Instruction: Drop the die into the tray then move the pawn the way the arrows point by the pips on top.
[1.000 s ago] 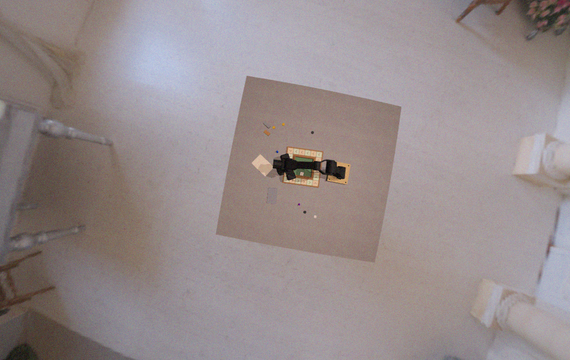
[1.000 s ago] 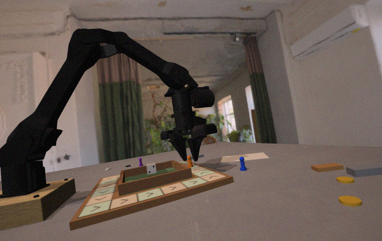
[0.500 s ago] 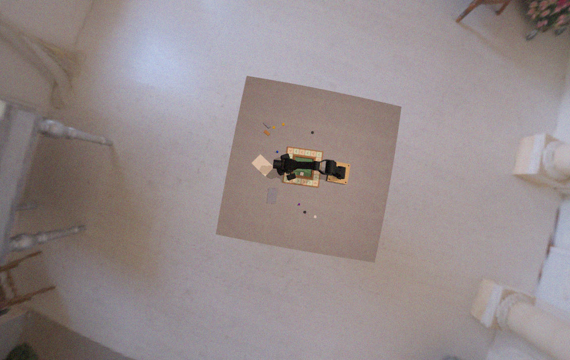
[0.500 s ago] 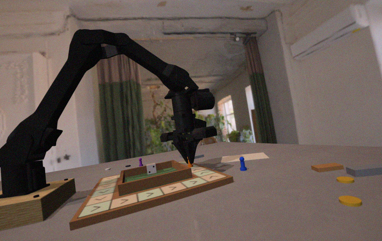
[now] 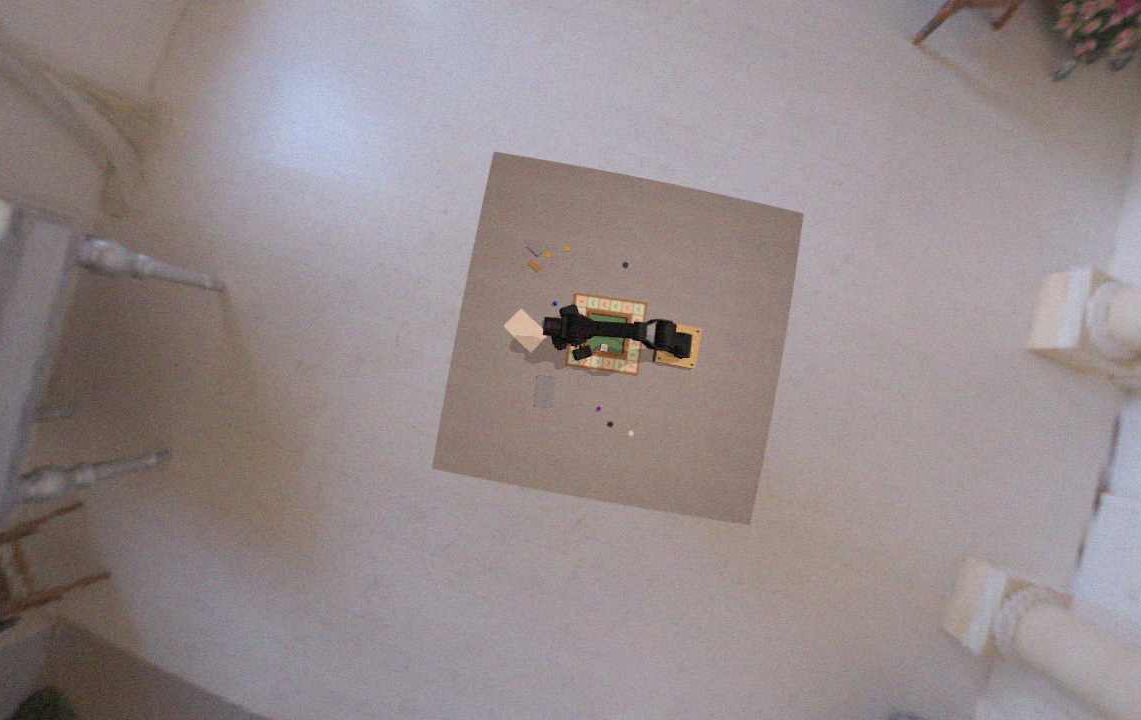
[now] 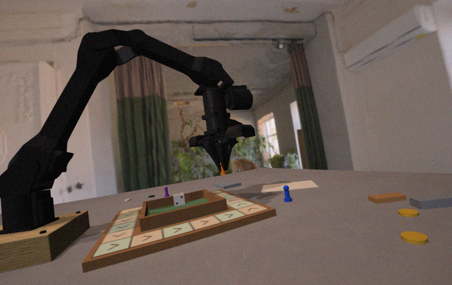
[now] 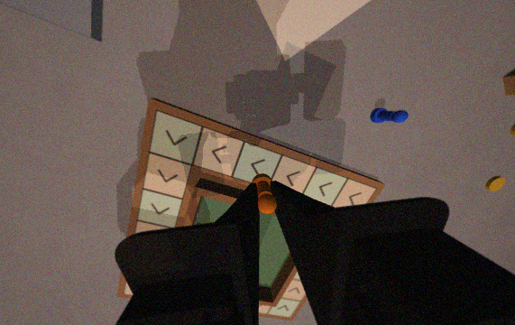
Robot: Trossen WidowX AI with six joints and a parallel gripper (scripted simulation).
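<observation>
With its fingers pinched on the orange pawn (image 7: 264, 195), the gripper (image 6: 222, 163) hangs above the board's (image 6: 185, 236) far edge; the die (image 6: 179, 198) already lies in the tray (image 6: 185, 211); the pawn-moving step is under way, and next comes carrying it along the arrows and setting it down.

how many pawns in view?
3. Orange pawn is held in the hand, above the board. Blue pawn and purple pawn stand on the table, off the board.
</observation>
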